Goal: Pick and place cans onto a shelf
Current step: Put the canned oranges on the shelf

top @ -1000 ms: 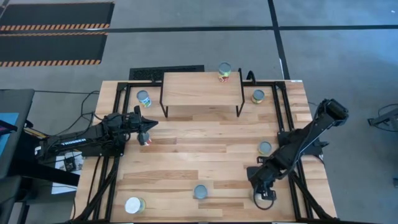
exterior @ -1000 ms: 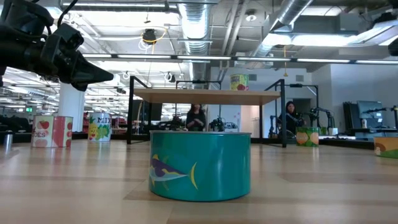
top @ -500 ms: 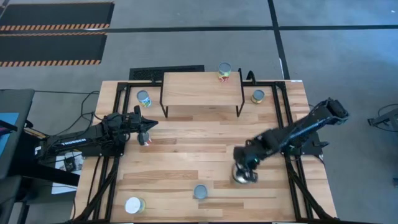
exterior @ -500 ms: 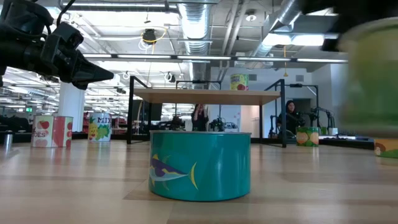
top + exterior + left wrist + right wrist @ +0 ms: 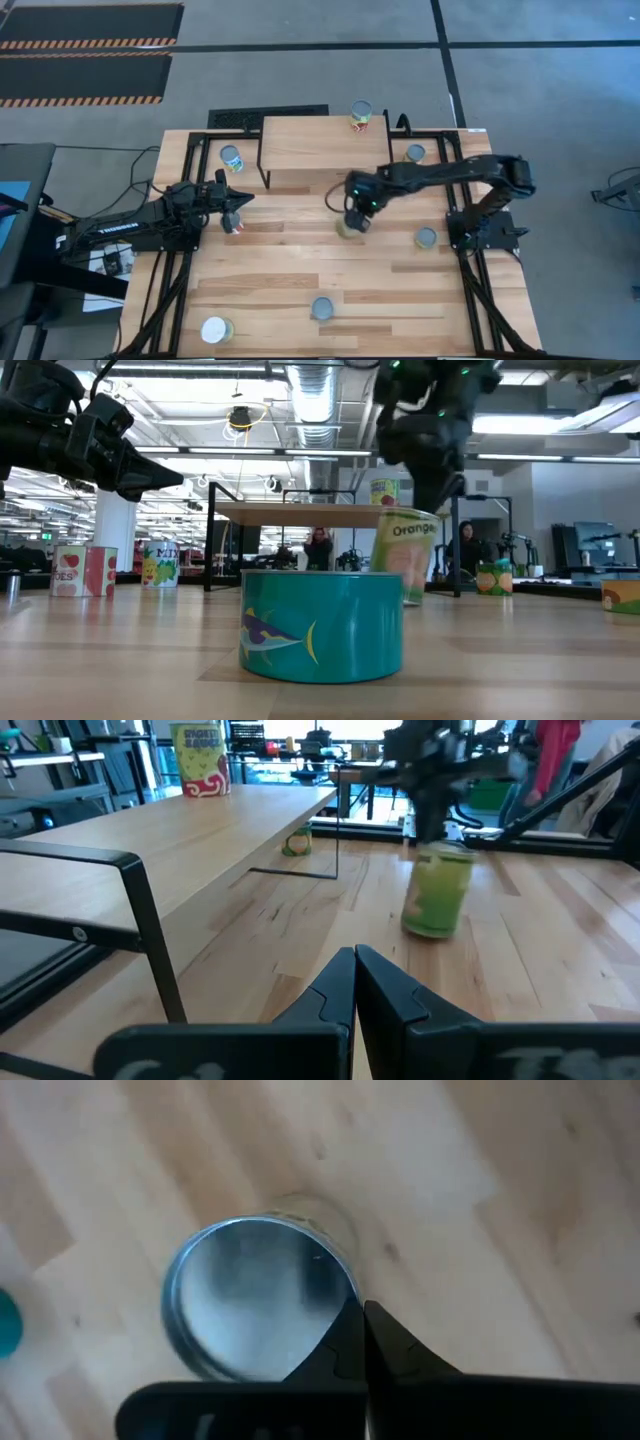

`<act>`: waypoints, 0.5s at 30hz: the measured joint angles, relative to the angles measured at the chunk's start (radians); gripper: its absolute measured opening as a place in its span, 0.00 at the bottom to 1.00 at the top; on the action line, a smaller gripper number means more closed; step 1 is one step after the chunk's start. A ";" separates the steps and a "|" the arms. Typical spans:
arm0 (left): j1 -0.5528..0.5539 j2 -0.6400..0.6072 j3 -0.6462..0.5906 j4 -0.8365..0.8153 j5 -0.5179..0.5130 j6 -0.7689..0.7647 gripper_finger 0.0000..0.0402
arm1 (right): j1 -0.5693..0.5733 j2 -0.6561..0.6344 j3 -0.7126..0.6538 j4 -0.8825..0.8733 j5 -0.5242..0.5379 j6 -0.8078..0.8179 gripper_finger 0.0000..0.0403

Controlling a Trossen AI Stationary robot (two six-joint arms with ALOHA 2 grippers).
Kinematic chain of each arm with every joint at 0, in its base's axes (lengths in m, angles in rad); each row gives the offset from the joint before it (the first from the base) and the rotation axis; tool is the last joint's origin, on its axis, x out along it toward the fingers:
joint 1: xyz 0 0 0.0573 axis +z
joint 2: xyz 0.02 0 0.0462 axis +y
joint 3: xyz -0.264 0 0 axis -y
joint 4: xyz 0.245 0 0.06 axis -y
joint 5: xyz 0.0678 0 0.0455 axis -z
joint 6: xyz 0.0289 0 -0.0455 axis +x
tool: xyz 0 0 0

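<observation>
My right gripper (image 5: 357, 207) is shut on a green can labelled "Orange" (image 5: 405, 555), in front of the light-wood shelf (image 5: 325, 145). The can also shows in the left wrist view (image 5: 437, 890). A yellow-green can (image 5: 361, 115) stands on the shelf's far right corner. My left gripper (image 5: 241, 200) is shut and empty, hovering at the table's left, beside a red and white can (image 5: 234, 226) that stands on the tabletop. My right gripper pinches the can's top rim (image 5: 343, 1302) on one side between its two fingers, which come from above and point down. The can hangs below the fingers, tilted, with its silvery top (image 5: 255, 1295) up and its bottom low over the tabletop.
Other cans stand on the tabletop: a teal one (image 5: 322, 308) near the front edge, a white-topped one (image 5: 215, 330) at the near left, one (image 5: 426, 238) at the right, one (image 5: 415, 154) right of the shelf and one (image 5: 232, 158) left of it.
My right gripper has gone from the table's near right corner toward the left and far edges, toward the shelf, taking the green can with it. The can has left its place near the front edge and now hangs tilted in front of the shelf.
</observation>
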 joint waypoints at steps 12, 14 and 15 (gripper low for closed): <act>0.000 0.002 0.000 0.001 0.003 -0.001 0.00 | -0.055 0.151 0.178 -0.037 -0.016 -0.159 0.11; 0.000 0.002 0.000 0.000 0.003 -0.002 0.00 | -0.051 0.163 0.200 -0.038 -0.012 -0.168 0.15; 0.000 0.002 0.000 0.000 0.003 -0.002 0.00 | -0.051 0.164 0.206 -0.036 -0.011 -0.169 0.17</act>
